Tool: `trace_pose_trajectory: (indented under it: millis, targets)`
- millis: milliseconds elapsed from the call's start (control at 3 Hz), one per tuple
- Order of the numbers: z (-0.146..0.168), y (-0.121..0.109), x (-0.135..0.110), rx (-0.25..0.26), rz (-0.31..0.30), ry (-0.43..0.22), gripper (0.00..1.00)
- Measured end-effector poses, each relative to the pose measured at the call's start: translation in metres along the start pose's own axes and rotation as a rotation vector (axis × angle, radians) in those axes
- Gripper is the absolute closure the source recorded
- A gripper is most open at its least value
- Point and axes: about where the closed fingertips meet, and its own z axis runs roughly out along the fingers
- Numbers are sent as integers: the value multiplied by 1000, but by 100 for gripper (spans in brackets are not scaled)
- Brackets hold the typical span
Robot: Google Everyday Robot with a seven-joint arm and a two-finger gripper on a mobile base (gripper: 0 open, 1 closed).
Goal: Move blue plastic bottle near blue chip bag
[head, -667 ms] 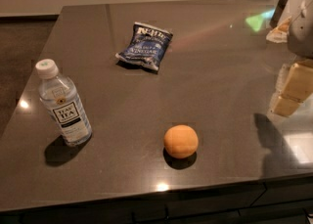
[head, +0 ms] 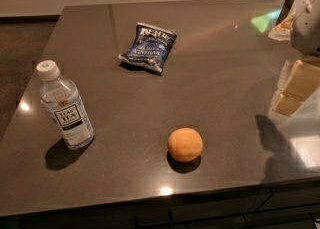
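Note:
The blue plastic bottle (head: 65,107) stands upright at the front left of the dark table (head: 225,73); it is clear with a white cap and a "TEA" label. The blue chip bag (head: 148,47) lies flat toward the back middle, well apart from the bottle. My gripper (head: 296,90) hangs at the right edge of the view above the table, far from both the bottle and the bag, holding nothing that I can see. Its shadow falls on the table's front right.
An orange (head: 185,144) sits near the front edge, between the bottle and the gripper. The robot's grey-white arm body (head: 307,28) fills the upper right corner. The table's left edge and the floor lie just left of the bottle.

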Motion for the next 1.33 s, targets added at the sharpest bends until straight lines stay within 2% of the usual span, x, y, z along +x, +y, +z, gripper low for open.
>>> trace_pose_trajectory:
  millis: [333, 667, 1000, 1333]
  targets:
    - [1, -6, -32, 1, -26, -94, 0]
    - [4, -6, -78, -6, -63, -214, 0]
    - [10, 3, -128, -24, -118, -309, 0]
    - [21, 22, -178, -67, -172, -383, 0]
